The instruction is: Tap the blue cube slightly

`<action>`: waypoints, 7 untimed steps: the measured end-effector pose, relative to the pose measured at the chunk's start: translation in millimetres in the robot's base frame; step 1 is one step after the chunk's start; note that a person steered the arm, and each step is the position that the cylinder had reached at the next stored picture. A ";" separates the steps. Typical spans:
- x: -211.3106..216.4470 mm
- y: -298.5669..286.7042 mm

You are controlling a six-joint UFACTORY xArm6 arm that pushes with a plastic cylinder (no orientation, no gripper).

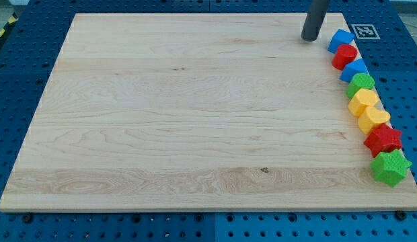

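My tip (pixel 309 38) is down on the table (pixel 181 121) near the view's top right, just left of the blue cube (pixel 339 39), small gap, not touching. No fingers on this rig, bare rod only. Cube heads a touching row down the right edge: red cylinder (pixel 344 56), blue block (pixel 354 70), green cylinder (pixel 361 85), two yellow blocks (pixel 368 110), red star (pixel 383 140), green star (pixel 390 167).

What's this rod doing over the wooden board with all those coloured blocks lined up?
It is my arm's pushing rod. My tip rests on the wooden board near the view's top right, just left of the topmost blue block, not visibly touching it. Eight blocks line the right edge: that blue one, a red block, another blue block, a green block, two yellow blocks, a red star and a green star.
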State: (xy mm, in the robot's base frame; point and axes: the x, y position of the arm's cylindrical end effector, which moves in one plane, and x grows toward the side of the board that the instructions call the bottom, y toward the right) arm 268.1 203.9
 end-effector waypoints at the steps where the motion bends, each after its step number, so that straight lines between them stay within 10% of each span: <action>1: -26.7 1.2; 7: 3.8 86.7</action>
State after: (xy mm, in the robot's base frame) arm 271.9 290.6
